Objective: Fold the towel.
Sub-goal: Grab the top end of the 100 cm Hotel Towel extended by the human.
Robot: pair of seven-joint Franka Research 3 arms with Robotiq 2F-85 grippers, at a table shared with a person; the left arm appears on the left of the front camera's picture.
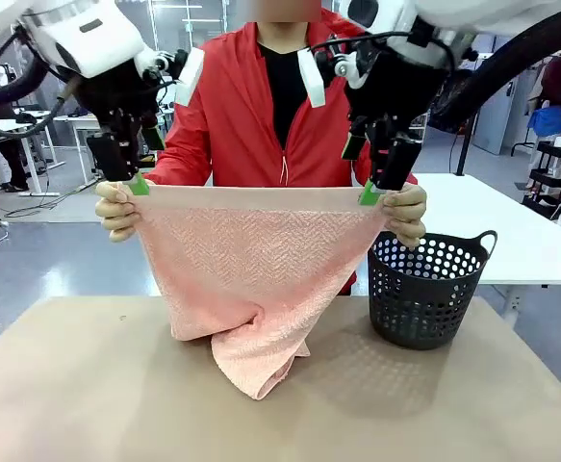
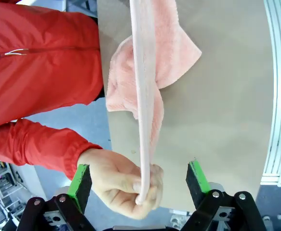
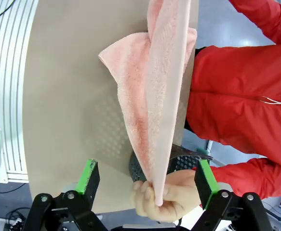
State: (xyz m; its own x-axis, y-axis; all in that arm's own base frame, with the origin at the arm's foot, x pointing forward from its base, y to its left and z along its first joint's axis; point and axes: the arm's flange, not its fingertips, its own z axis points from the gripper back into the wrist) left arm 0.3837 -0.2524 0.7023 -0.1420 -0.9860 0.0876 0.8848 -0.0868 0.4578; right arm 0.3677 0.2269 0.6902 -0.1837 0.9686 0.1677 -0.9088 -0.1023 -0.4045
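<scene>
The left tool (image 2: 138,175) is standing wide open and gripping nothing; the right tool (image 3: 146,173) is doing the same. The towel (image 1: 251,260) is hanging between them, its plain top band stretching from one tool to the other; each corner is lying between that tool's pads, with a person's hand (image 2: 121,180) pinching it there; the lower part is slumping onto the desk (image 1: 68,404) below both tools. The step in hand is probably taking over the corners; each tool should be closing on the band just beside the person's fingers, never on them; both should be closing together so the edge is not sagging; the basket (image 1: 424,289) is sitting below the right tool.
</scene>
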